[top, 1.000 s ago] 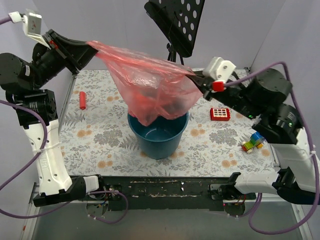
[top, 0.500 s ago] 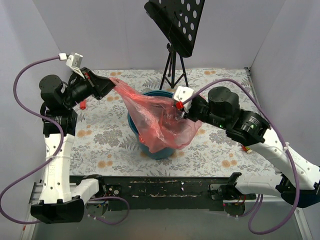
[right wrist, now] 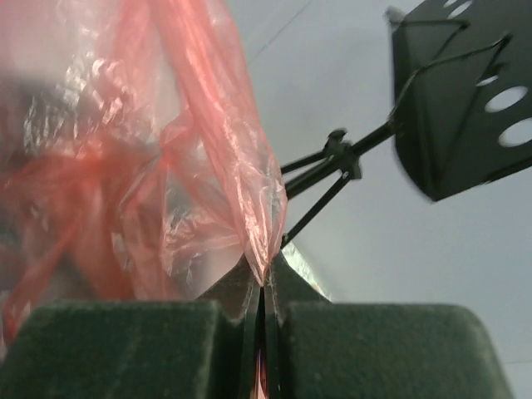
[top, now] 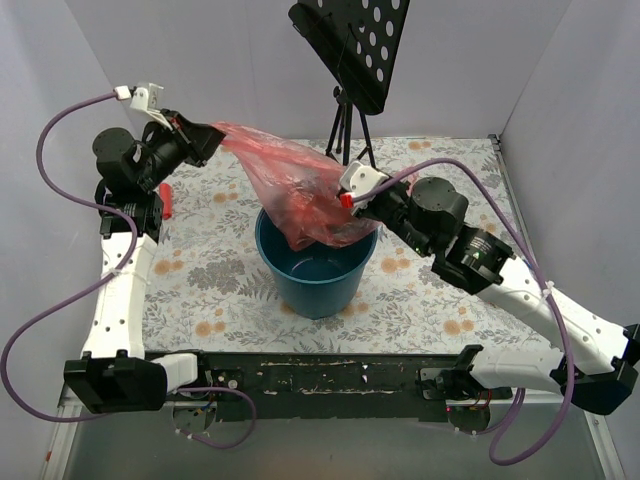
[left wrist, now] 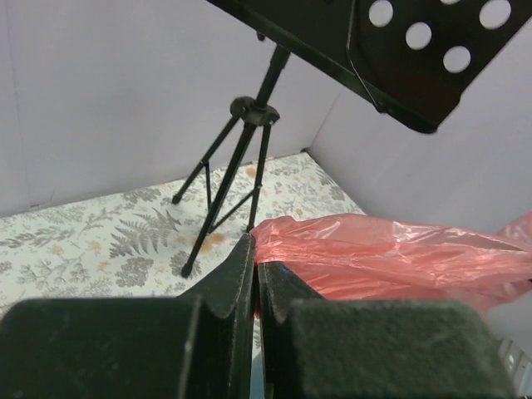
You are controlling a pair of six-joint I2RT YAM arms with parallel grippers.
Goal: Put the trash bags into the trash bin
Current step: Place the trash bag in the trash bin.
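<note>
Left gripper is pinched shut on one corner of the bag, up high and well to the left of the bin, behind it. From there the red film stretches down and to the right to the right gripper, whose jaws are also clamped on an edge of the film, as its wrist view shows.

So the bag's long axis runs slantwise from the far left down to the bin's far rim. Its slack belly sags beside the right gripper, hanging over the far part of the bin's mouth and partly past the rim.

The right gripper is much the nearer to the bin. As I judge it, the left end must come in over the opening before either grip lets go.
</note>
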